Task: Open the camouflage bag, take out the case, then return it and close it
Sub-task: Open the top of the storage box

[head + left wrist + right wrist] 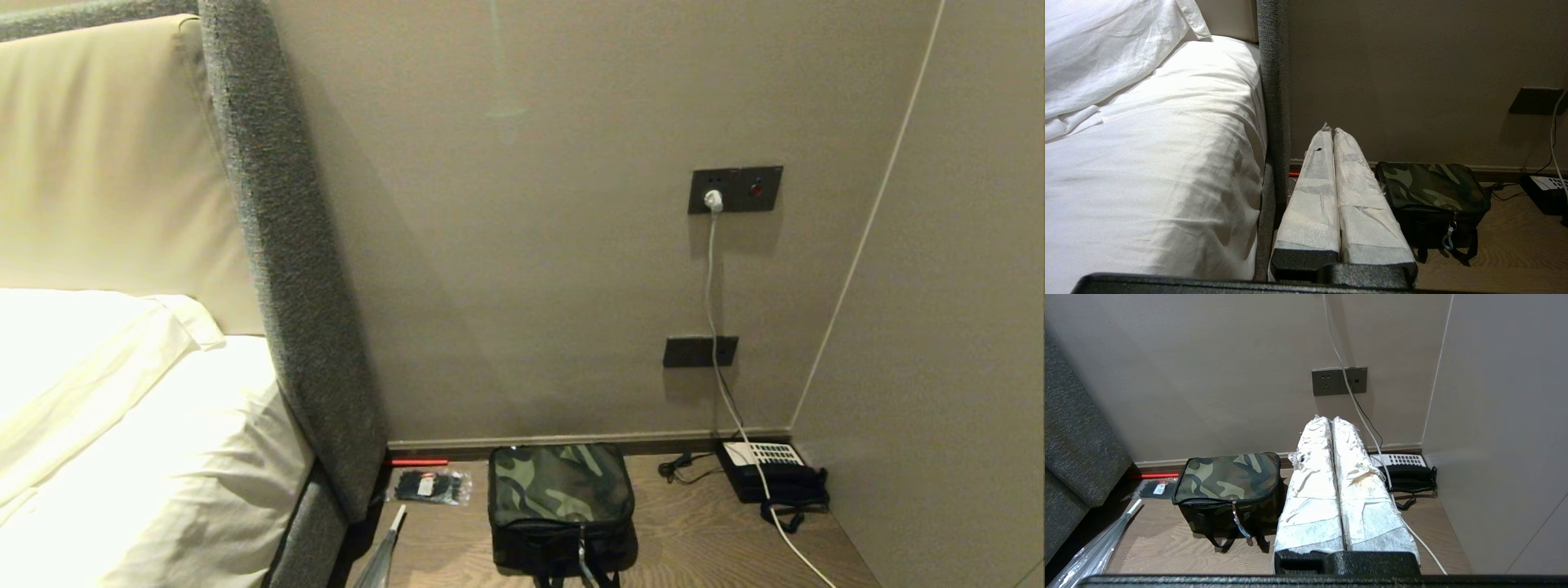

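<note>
Nothing done yet: left gripper (pixel 1334 134) and right gripper (pixel 1331 422) both hang back with jaws pressed together, empty, well short of the bag (pixel 560 498) sitting zipped on the nightstand (pixel 694 531) near the wall (pixel 531 245), case unseen.

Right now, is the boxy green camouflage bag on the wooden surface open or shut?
Shut. The boxy green camouflage bag has its lid lying flat and its zipper pull hanging at the front; no red lining or interior shows.
</note>
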{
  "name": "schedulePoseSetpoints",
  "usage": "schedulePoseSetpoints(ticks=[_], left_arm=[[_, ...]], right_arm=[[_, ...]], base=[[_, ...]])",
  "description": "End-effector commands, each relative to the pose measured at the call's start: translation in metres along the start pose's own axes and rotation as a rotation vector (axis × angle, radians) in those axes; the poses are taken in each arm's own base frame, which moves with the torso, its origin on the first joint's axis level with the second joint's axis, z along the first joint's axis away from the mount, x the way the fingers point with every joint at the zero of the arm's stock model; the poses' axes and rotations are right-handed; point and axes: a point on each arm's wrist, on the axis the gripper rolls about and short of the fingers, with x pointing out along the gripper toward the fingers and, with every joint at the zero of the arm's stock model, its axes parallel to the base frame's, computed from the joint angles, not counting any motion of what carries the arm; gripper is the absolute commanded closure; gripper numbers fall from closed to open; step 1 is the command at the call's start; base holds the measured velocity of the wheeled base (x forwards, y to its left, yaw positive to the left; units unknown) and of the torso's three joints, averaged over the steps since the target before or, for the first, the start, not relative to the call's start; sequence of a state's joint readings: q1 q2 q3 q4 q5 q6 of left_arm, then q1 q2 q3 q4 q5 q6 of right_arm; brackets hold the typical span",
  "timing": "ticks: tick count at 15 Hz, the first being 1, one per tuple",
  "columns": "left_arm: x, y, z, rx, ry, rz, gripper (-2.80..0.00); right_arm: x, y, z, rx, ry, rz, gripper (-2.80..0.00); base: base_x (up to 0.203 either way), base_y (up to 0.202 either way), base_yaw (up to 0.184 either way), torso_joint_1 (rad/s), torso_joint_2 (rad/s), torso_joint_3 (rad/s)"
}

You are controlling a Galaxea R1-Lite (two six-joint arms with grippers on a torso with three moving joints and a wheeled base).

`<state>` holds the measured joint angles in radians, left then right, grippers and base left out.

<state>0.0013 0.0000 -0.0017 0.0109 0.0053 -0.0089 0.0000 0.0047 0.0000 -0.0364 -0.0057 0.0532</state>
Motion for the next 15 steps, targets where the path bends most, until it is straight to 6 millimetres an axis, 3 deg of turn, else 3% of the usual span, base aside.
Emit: schedulePoseSetpoints(ticks=[1,15], left_arm=[[-0.0001,0.0000,-0.0001,0.000,-0.001,0.001,0.00],[-0.0001,0.0000,-0.0001,0.000,-0.001,0.001,0.00]], right_arm=[[0.0008,-0.0002,-0.0034,0.000,0.012,-0.001,0.00],[0.0008,-0.0002,-0.0034,0.000,0.012,-0.001,0.00]], base=[[0.000,0.000,0.000,0.000,0.00,0.000],[0.000,0.000,0.000,0.000,0.00,0.000]])
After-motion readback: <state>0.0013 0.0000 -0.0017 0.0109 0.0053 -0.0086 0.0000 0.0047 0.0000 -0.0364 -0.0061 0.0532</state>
